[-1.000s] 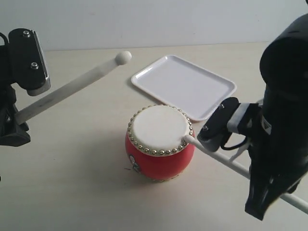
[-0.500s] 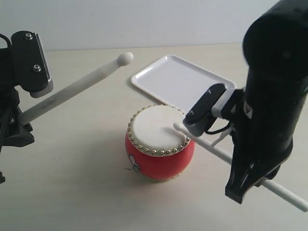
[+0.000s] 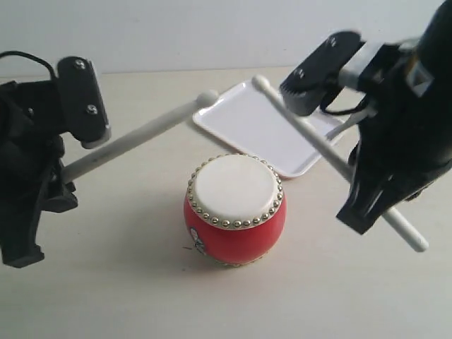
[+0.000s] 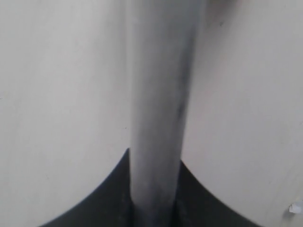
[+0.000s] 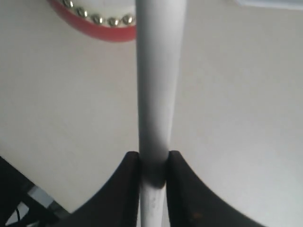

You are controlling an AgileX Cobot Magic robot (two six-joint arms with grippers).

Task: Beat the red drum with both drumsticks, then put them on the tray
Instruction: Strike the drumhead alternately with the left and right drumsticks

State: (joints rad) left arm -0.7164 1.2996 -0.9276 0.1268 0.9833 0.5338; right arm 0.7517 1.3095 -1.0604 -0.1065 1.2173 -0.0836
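The red drum (image 3: pixel 235 215) stands mid-table with its cream skin facing up, and a strip of its studded rim (image 5: pixel 94 21) shows in the right wrist view. My left gripper (image 3: pixel 60 176) is shut on one drumstick (image 3: pixel 138 138) (image 4: pixel 158 109), whose ball tip hangs above the table left of the tray. My right gripper (image 3: pixel 360 187) (image 5: pixel 153 165) is shut on the other drumstick (image 3: pixel 311 134) (image 5: pixel 156 71), raised well above the drum with its tip over the tray. The white tray (image 3: pixel 244 120) lies behind the drum.
Both black arms stand close on either side of the drum. The beige tabletop (image 3: pixel 127 282) stretches in front of the drum, and a pale wall (image 3: pixel 212 28) runs behind the table.
My right arm has swung up, lifting its stick off the drum skin to above the tray. The left arm shifted right and its stick tip dropped slightly toward the tray.
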